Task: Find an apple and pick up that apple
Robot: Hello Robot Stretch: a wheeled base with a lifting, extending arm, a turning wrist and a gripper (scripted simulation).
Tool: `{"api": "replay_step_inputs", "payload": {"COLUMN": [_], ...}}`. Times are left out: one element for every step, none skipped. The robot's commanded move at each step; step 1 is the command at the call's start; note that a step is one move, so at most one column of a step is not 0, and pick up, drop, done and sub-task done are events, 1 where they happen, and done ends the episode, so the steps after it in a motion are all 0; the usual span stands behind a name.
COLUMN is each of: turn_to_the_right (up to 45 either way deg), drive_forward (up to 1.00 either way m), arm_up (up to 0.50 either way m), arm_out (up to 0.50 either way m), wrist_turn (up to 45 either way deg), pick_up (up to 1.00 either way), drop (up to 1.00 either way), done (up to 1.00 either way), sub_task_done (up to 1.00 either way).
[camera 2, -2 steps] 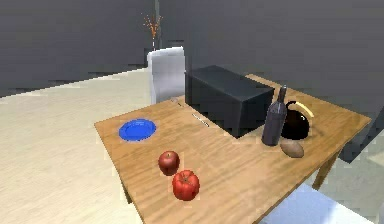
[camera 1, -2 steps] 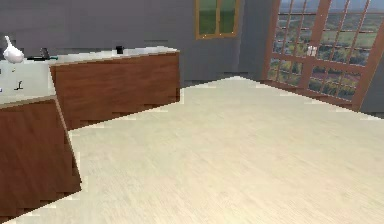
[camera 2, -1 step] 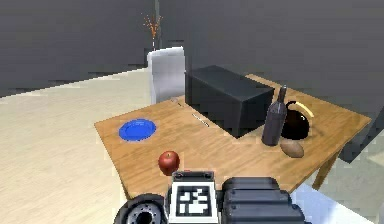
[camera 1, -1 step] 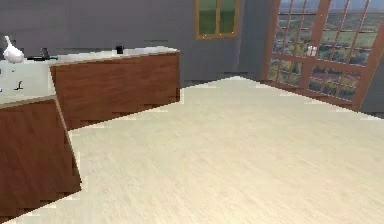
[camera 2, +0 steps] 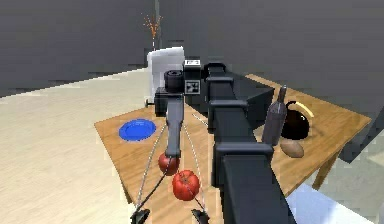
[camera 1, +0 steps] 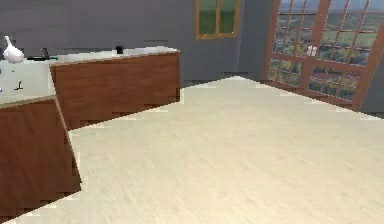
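Note:
A red round apple and a red round tomato lie on a wooden table (camera 2: 115, 150) in the arm side view, the apple (camera 2: 168, 163) just behind the tomato. The dark arm bar (camera 2: 235, 150) rises over the table. The gripper (camera 2: 171, 212) reaches down from its dark body, its thin fingers (camera 2: 148, 190) running past the apple and the tomato toward the table's near edge. With the apple and the tomato on the table at the fingers, I cannot tell whether the gripper holds anything.
On the table are a blue plate (camera 2: 135, 129), a dark round pot (camera 2: 297, 123), a dark bottle (camera 2: 271, 125) and a brown lump (camera 2: 292, 148); a white chair back (camera 2: 165, 62) stands behind. The forward view has wooden counters (camera 1: 115, 85), a white vase (camera 1: 12, 48), glass doors (camera 1: 325, 50) and open pale floor (camera 1: 230, 150).

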Motion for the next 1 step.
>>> {"api": "replay_step_inputs", "payload": {"turn_to_the_right": [0.0], "drive_forward": [0.00], "arm_up": [0.00], "arm_out": [0.00], "wrist_turn": [45.0], "pick_up": [0.00], "drop": [0.00], "done": [0.00], "sub_task_done": [0.00]}}
